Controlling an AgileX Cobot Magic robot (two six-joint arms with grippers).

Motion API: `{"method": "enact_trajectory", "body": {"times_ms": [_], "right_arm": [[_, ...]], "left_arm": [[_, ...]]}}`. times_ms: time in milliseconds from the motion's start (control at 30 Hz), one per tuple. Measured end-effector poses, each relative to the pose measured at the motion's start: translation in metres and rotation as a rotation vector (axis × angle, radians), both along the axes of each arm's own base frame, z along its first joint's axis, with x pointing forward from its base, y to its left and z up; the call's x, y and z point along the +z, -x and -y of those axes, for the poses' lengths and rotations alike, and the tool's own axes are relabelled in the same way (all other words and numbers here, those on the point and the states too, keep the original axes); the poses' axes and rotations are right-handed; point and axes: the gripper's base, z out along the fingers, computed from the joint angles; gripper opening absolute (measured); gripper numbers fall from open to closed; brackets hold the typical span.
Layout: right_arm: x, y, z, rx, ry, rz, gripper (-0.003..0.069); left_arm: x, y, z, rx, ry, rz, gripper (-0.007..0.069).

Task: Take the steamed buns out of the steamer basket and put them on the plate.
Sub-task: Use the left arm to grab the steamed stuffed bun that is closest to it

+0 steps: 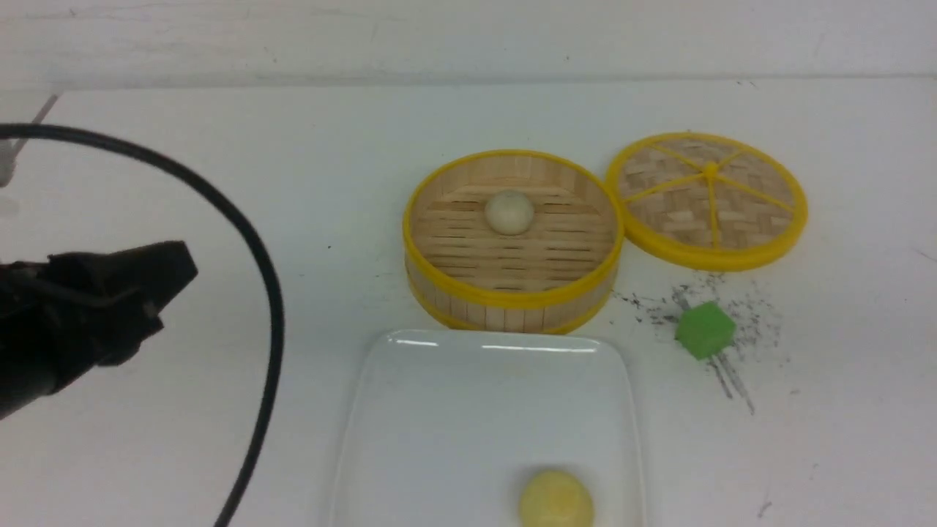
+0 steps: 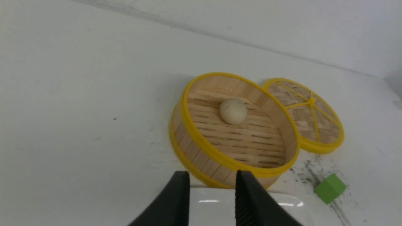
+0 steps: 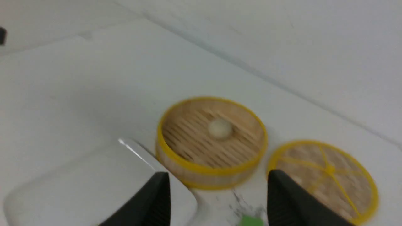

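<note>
Item one, the pale bun [image 1: 509,212]: alone on the slatted floor of the steamer basket [image 1: 512,296], toward its far wall, not yet moved. Item two, the yellow bun [image 1: 556,500]: on the plate [image 1: 439,410], at its near edge, so we judge the job half done. The plate sits just in front of the basket, likely to keep the carry short. The lid [image 1: 706,201] lies flat beside the basket, leaving it open from above. A green cube [image 1: 705,329] sits apart on the counter [image 1: 351,146]. Left jaws: narrowly parted, empty, facing the basket. Right jaws: spread wide, empty.
</note>
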Motion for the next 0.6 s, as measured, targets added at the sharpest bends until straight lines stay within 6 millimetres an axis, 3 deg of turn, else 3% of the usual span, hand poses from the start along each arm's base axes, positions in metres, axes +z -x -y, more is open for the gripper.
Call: {"method": "enact_trajectory", "body": {"times_ms": [67, 100, 300, 433, 600], "right_arm": [[-0.006, 0.024, 0.015, -0.093, 0.023, -0.054, 0.0421], [-0.006, 0.024, 0.015, -0.099, 0.025, -0.064, 0.0421], [-0.016, 0.083, 0.033, -0.161, -0.048, -0.088, 0.0421], [-0.033, 0.098, 0.037, -0.162, -0.047, -0.081, 0.0421], [-0.071, 0.095, 0.037, -0.172, -0.014, -0.145, 0.0421]], "left_arm": [[0.0, -0.013, 0.003, -0.023, 0.02, 0.043, 0.024], [0.0, -0.014, 0.003, -0.026, 0.022, 0.056, 0.024], [0.003, -0.054, 0.017, -0.237, -0.148, 0.154, 0.0239], [0.005, -0.083, 0.025, -0.33, -0.11, 0.13, 0.0239], [0.003, -0.105, 0.028, -0.362, -0.075, 0.097, 0.024]]}}
